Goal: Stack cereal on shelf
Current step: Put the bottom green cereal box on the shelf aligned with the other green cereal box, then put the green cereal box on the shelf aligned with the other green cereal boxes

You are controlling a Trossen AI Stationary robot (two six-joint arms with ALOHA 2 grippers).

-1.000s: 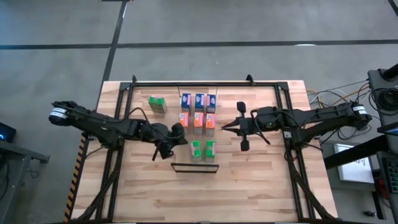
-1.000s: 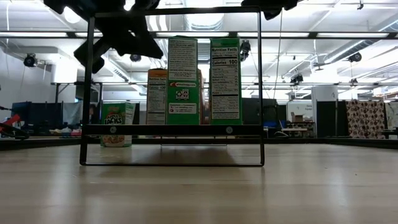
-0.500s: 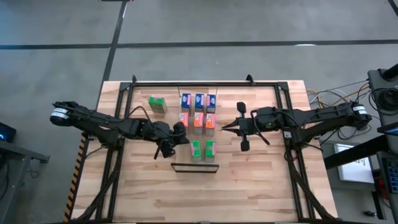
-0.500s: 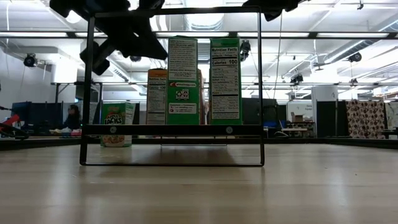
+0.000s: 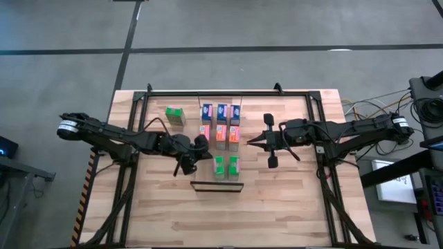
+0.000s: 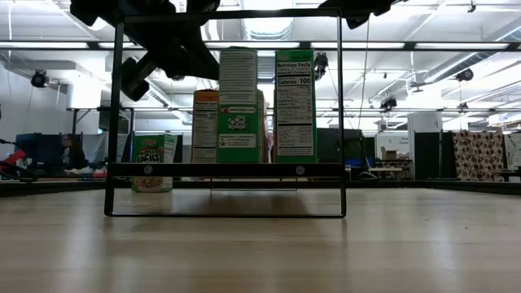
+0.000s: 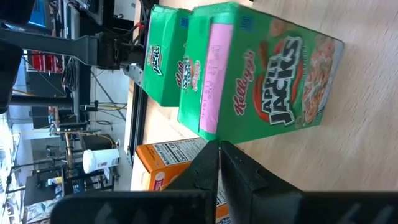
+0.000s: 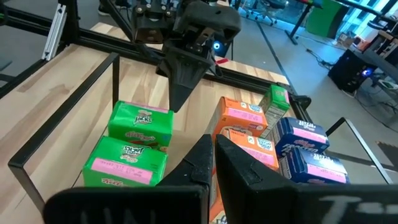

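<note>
Three blue cereal boxes stand in a row, with three orange ones just in front of them. Two green boxes stand nearer the front, and a third green box stands alone at the far left. The shelf shows as a black upright frame in front of the green pair. My left gripper is shut, its tips at the left green box. My right gripper is shut and hangs above the table, right of the orange boxes. My left gripper's shut fingertips stand right at the upper left edge of the left green box, beside its pink top. They come slanting down from the table's left. I cannot tell whether they touch it. The box stands upright on the shelf.
A black metal rail frame runs along the table's far edge and down both sides. Bare planked tabletop lies in front of the shelf frame. Cables and equipment sit off the table's right side.
My left gripper has crept a little toward the green boxes and slightly down, staying shut.
</note>
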